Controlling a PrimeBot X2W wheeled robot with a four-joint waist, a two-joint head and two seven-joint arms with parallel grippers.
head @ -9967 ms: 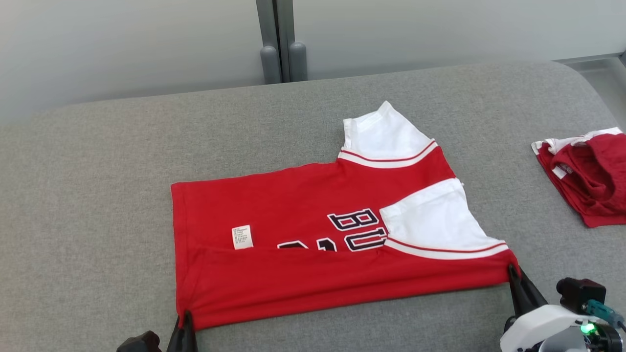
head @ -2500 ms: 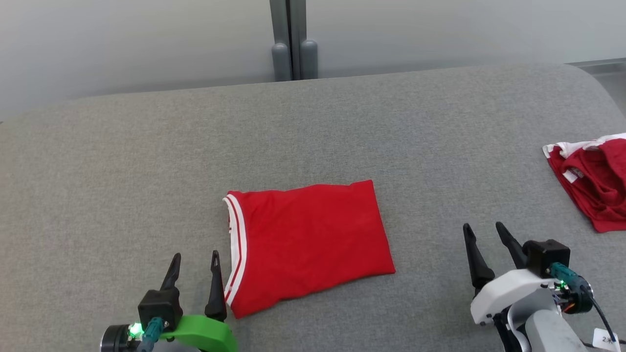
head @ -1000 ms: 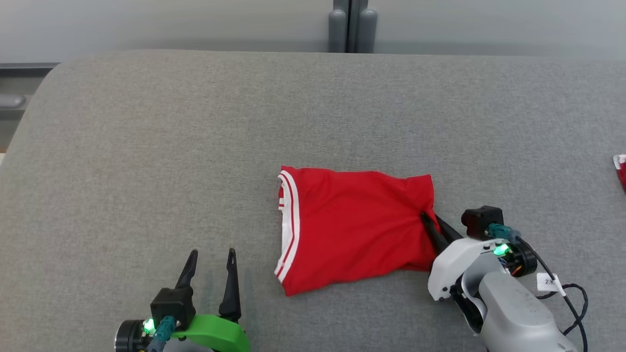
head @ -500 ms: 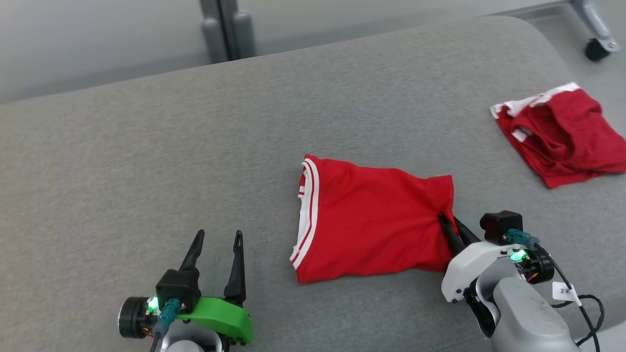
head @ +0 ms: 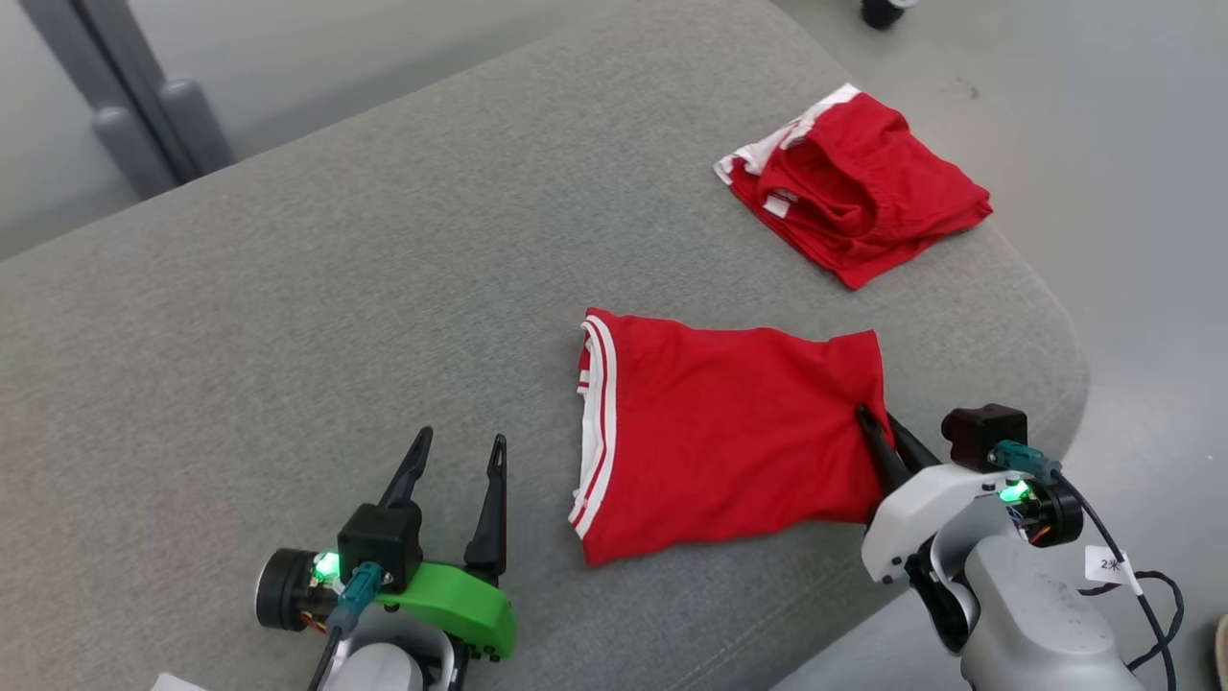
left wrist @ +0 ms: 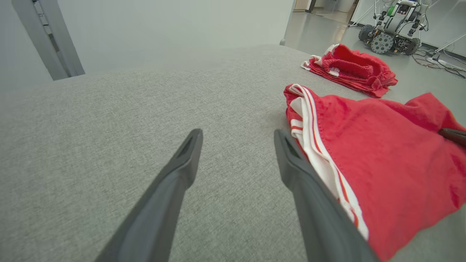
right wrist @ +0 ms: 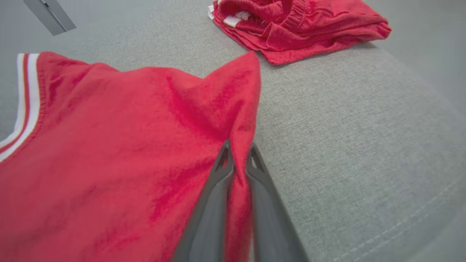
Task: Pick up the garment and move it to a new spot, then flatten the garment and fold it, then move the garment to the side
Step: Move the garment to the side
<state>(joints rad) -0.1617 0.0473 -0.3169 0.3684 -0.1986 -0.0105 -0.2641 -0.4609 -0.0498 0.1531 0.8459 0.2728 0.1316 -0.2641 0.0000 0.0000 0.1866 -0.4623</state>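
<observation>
Two grippers flank your folded red garment (head: 729, 432), lying on the grey cushion (head: 288, 288) near another red pile (head: 854, 187). Your right gripper (head: 868, 415) is clamped on its right edge; your left gripper (head: 461, 438) rests just left, fingers apart.
</observation>
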